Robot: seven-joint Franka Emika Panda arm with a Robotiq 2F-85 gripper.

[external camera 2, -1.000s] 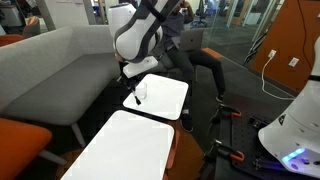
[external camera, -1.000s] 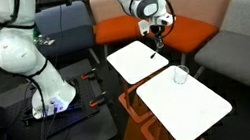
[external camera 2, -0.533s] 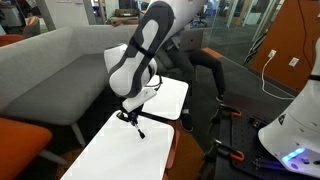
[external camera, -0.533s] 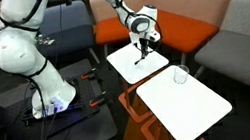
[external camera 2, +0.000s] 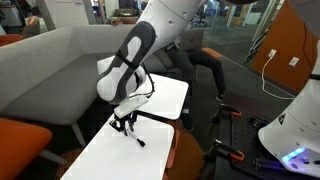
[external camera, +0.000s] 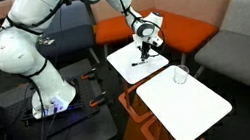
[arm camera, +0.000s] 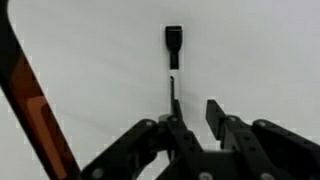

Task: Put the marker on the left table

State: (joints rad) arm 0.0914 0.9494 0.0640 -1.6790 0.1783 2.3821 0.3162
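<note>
The marker is a thin dark stick lying flat on the squarer white left table. It also shows in an exterior view on that tabletop. My gripper hovers just above it, also seen in an exterior view. In the wrist view the jaws are open and empty. The marker lies on the white surface just beyond the left fingertip, its shaft running back to that finger.
The longer white table adjoins it and carries a small clear cup. Orange and grey sofas stand behind. The left table's orange-brown frame edge shows at the wrist view's left.
The gripper carried the marker across and down onto the left table. The marker was between the jaws earlier; now it lies on the tabletop and the jaws are open.
</note>
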